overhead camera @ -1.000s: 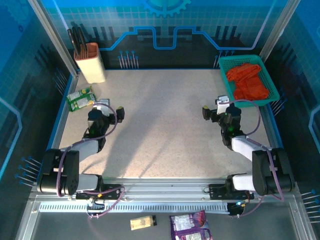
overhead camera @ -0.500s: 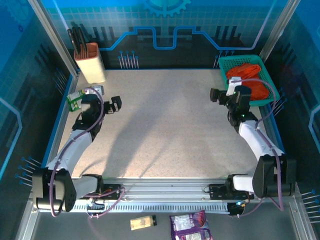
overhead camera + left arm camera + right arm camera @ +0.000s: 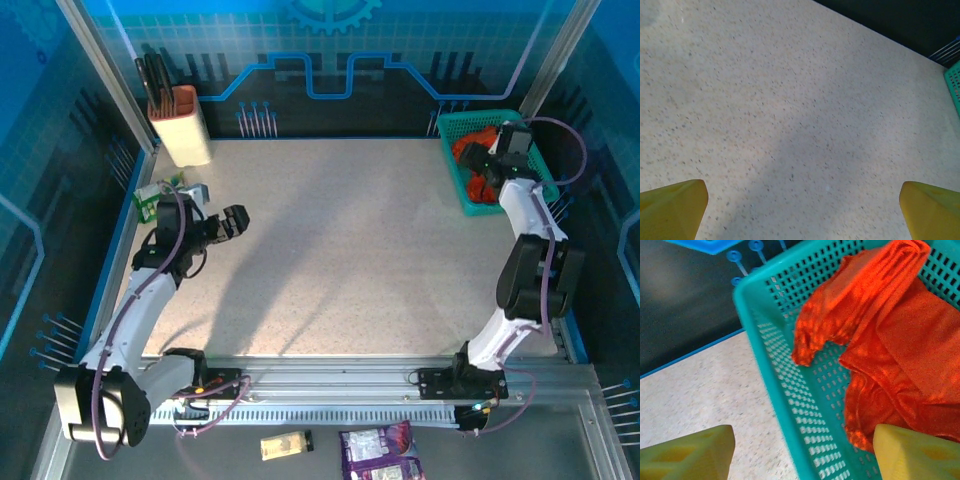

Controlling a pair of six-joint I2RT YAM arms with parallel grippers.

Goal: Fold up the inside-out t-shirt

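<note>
**Shirt in basket; both grippers apart, nothing held.**

Top view: the t-shirt (image 3: 488, 187) lies bunched inside the teal basket (image 3: 490, 206) at the far right corner of the table (image 3: 340, 250). The right gripper (image 3: 476, 162) hangs over the basket's left part. The left gripper (image 3: 236, 222) is over bare table on the left side, near a green packet (image 3: 150, 199) and a beige holder (image 3: 181, 127). Left wrist view: yellow fingers (image 3: 672, 210) stand wide apart with bare speckled table between them (a basket corner shows at the right edge). Right wrist view: fingers (image 3: 687, 452) are apart, one over the table outside the basket wall, the other over the shirt. Contact with the fabric cannot be told.
</note>
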